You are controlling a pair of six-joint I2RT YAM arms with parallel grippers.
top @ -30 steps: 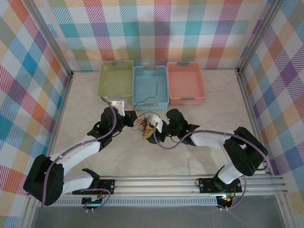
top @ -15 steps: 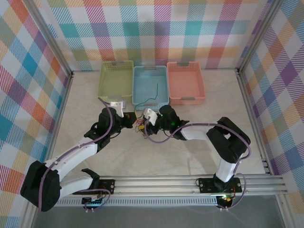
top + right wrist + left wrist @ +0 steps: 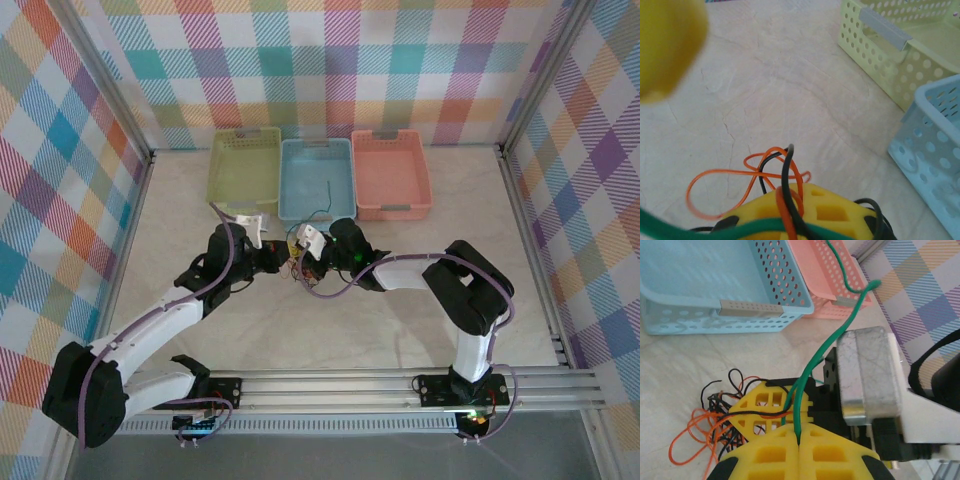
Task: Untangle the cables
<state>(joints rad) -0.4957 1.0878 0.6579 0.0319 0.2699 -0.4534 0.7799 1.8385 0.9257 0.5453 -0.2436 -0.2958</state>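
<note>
The step in hand is drawing one strand out of the knot. The left gripper (image 3: 799,433) has its jaws closed on the green cable (image 3: 825,349), which rises from the pinch and curves off toward the baskets. The right gripper (image 3: 303,263) sits just beside it with its jaws closed at the tangle (image 3: 720,416). In the right wrist view, red-orange and black strands cross over its yellow finger (image 3: 812,210), but I cannot tell whether they are truly pinched. The tangle hangs above the surface (image 3: 330,320) just in front of the blue basket's (image 3: 316,146) near wall, between the two grippers.

The next move probably calls for pulling the two grippers slowly apart, the left drawing the green cable clear while the right anchors the rest. If a loop snags, the whole tangle would likely drag along, so the pull should be slow and along the cable's run.
</note>
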